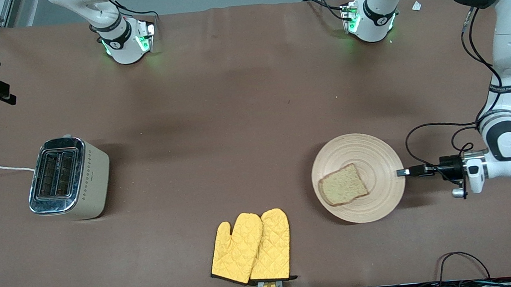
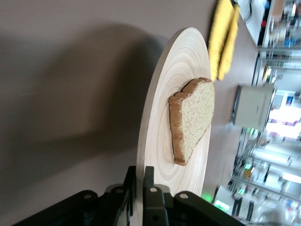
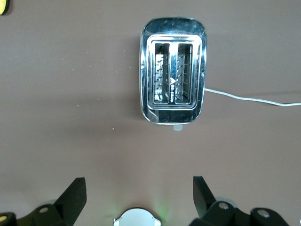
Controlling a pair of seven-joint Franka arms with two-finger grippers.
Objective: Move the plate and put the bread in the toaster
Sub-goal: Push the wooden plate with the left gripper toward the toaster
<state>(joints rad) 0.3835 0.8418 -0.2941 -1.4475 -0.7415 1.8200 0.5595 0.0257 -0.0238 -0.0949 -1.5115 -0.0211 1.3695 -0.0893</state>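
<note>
The left gripper point(image 1: 404, 172) is clenched on the plate point(image 1: 375, 152) at its three o'clock rim, so the plate should be kept level and slid slowly or the bread point(image 1: 343, 185) may slip off. The speckled, dark-crusted slice lies at the plate's eight o'clock. The right gripper point(image 3: 136, 195) waits spread wide above the toaster point(image 1: 69, 178), at the right arm's end of the table.

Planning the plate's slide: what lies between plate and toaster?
In the front view, only bare tablecloth between plate and toaster; the oven mitts lie nearer the camera.
</note>
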